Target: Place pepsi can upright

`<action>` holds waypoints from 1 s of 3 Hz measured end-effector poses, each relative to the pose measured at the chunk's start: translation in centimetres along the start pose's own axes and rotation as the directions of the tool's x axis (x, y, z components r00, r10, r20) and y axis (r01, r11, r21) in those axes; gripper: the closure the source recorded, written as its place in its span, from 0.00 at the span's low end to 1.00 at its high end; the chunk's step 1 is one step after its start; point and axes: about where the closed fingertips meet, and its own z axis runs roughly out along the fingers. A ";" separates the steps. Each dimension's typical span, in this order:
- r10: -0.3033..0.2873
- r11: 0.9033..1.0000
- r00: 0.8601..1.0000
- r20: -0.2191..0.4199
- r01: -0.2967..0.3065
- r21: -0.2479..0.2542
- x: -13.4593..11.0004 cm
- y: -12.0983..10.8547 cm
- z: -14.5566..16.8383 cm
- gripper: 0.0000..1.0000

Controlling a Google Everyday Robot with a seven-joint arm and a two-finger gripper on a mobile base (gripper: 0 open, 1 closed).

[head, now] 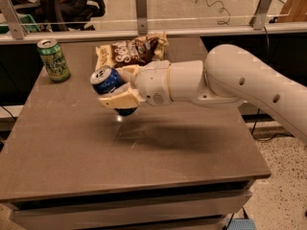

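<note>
Two soda cans in all: one blue pepsi can (106,79) and one green can (53,60); one snack bag (132,51) at the back; one table (192,162) carrying the green can and the bag; one white robot arm (240,85) ending in one gripper (116,86), which hangs above the table's middle, its two fingers closed around the tilted pepsi can; three metal posts (140,9) along the far rail.

The single camera looks down at a slant across the bench (72,166) from its near edge, facing the far glass screen (201,8), and is probably mounted fairly close. The gripper (111,86), jaws clasping the pepsi can (106,79), hangs left of centre above the bench.
</note>
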 end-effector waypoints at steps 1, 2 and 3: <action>0.058 0.992 0.997 0.051 -0.063 0.105 1.1 -1.2 -2.7 1.00; 0.108 0.977 0.991 0.080 -0.120 0.175 3.0 -2.1 -5.1 1.00; 0.150 0.962 0.982 0.114 -0.171 0.213 4.9 -3.0 -7.0 1.00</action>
